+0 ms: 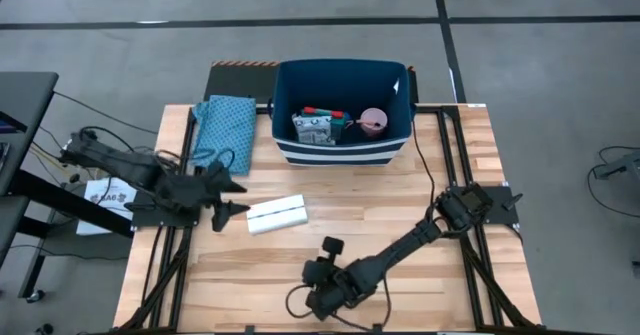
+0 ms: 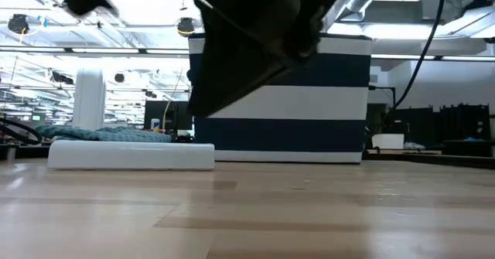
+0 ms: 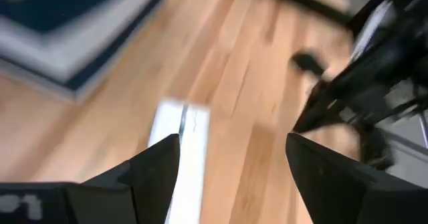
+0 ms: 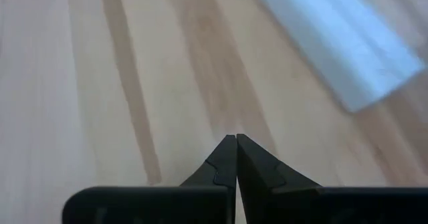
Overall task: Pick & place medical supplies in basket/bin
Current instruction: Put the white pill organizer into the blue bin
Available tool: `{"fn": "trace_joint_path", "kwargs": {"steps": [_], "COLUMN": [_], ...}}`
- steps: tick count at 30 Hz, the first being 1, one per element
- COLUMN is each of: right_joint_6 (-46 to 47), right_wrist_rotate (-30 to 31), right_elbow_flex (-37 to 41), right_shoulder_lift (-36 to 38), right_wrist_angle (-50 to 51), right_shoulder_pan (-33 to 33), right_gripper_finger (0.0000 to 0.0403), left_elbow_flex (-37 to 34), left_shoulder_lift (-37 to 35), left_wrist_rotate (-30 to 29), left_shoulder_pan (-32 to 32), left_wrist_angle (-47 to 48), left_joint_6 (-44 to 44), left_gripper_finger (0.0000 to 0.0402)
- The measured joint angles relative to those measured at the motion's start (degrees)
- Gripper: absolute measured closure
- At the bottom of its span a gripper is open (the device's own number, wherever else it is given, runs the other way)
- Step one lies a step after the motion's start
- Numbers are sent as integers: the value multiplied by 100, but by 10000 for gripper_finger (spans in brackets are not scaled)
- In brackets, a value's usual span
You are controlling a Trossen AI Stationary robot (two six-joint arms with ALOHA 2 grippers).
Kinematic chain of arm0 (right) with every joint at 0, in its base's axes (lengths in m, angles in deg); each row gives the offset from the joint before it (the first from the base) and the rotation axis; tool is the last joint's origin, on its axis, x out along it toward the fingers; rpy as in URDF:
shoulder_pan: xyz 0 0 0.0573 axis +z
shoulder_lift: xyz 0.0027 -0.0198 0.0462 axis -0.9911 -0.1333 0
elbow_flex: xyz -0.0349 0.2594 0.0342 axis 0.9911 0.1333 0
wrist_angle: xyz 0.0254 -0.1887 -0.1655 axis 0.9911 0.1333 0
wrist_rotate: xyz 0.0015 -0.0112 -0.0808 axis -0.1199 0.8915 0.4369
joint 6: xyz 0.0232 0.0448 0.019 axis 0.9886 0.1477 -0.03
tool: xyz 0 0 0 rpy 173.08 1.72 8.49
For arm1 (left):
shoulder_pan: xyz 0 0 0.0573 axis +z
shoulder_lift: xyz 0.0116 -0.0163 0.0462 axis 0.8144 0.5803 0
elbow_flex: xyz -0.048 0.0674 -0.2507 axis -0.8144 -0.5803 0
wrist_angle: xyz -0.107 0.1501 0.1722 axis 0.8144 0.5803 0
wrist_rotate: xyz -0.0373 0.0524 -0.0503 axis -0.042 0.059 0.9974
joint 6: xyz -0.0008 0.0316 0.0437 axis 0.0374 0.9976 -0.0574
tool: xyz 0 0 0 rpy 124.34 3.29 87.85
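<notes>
Closed finger to finger, the right gripper [image 4: 235, 158] sits low at the bottom centre of the high view. Left of centre, the left gripper [image 1: 232, 198] is spread open just beside the white tray [image 1: 276, 213]. Upper centre, the navy bin [image 1: 343, 151] holds a pink roll [image 1: 373, 121] and a teal-and-red box [image 1: 318, 125].

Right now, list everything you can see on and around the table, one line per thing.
Bin: one, navy with white stripes, far middle of the table.
Supplies in the bin: a pink round roll, a teal-and-red box, a white patterned packet.
Compartment tray: one, white, on the bare wood nearer than the bin, between the grippers.
Folded cloth: one, teal patterned, left of the bin.
Table: one, light wood.
Left gripper: open, just left of the tray.
Right gripper: shut, near edge, empty.
</notes>
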State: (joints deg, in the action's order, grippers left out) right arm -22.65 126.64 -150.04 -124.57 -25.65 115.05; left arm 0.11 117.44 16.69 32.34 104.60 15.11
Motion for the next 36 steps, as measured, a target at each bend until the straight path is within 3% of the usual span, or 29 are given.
{"fn": "trace_joint_path", "kwargs": {"steps": [3,6,15,24,33,36], "right_joint_6": [-456,-914,-1474,-1312,-1201,-1205], "right_wrist_rotate": [-838,-1619,-3205,-3145,-2962,-2963], "right_elbow_flex": [-41,-54,-54,-62,-58,-52], "right_shoulder_lift": [0,0,150,638,634,716], "right_wrist_angle": [-21,-45,131,432,747,1106], "right_shoulder_pan": [-241,-478,-1200,-1693,-1753,-1834], "right_gripper_finger": [403,403,403,403,403,403], "left_elbow_flex": [-943,-1430,-1670,-2212,-3298,-3542], "left_shoulder_lift": [-282,-469,-505,-585,-752,-778], "left_wrist_rotate": [191,439,419,394,857,922], "left_shoulder_pan": [-46,-78,-107,-109,-261,-289], "left_wrist_angle": [-443,-915,-1053,-1145,-3031,-3264], "left_joint_6": [-415,-488,-2,137,-279,-580], "left_gripper_finger": [143,143,143,143,143,143]}}
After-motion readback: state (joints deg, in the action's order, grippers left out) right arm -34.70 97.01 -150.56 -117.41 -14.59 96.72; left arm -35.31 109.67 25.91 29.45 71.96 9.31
